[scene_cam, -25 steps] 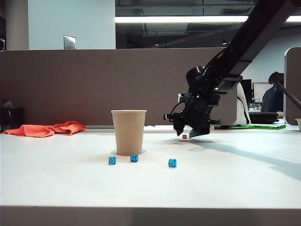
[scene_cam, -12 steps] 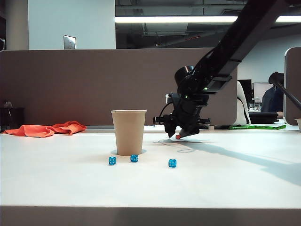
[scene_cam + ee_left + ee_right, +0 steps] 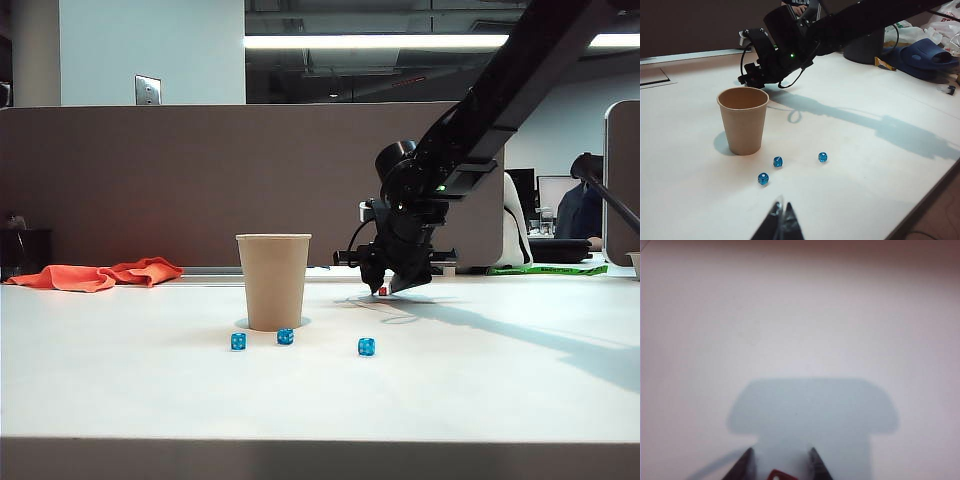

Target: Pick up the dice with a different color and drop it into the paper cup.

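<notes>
Right gripper (image 3: 780, 460) low over table's (image 3: 500, 380) far half, right of paper cup (image 3: 274, 280) – jaws apart, straddling red die (image 3: 780, 475), no clamp visible.

Risk: tiny die squirts out or tilts on closing.

Left gripper (image 3: 781, 222) at near edge, clenched, empty.

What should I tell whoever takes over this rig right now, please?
Right gripper: down at the table behind and right of the paper cup, fingers either side of the red die; grip not confirmed.
Left gripper: shut, parked near the table's front, holding nothing.
Three blue dice lie in front of the cup.
Done: gripper placed over the die.
Left: grasp, lift, drop it into the cup.
</notes>
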Robot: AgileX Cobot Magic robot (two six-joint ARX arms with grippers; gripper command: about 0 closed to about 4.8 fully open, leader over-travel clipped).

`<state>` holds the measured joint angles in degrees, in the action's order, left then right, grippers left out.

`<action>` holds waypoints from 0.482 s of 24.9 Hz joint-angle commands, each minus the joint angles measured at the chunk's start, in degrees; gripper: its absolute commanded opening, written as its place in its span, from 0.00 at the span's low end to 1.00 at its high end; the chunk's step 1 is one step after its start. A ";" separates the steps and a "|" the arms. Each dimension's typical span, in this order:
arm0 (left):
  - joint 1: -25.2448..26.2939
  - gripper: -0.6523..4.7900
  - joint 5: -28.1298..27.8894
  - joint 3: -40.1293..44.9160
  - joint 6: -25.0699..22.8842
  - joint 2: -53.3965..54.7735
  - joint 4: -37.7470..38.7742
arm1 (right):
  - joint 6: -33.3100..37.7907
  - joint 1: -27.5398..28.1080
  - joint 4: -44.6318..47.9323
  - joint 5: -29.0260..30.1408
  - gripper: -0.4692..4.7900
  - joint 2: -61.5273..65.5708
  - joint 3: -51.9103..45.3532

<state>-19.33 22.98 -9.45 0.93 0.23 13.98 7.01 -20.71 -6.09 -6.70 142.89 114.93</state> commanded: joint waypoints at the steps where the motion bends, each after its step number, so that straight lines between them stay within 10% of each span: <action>1: -0.02 0.11 0.22 -0.07 -0.24 0.07 -0.96 | 0.00 -0.11 -0.33 0.37 0.34 -0.17 0.26; 12: -0.02 0.11 0.20 -0.07 -0.26 0.07 -0.96 | 0.00 -0.11 0.96 1.38 0.35 -0.17 0.26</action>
<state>-19.33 22.98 -9.45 0.93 0.23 13.96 7.01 -20.73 -5.87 -5.82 142.89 114.96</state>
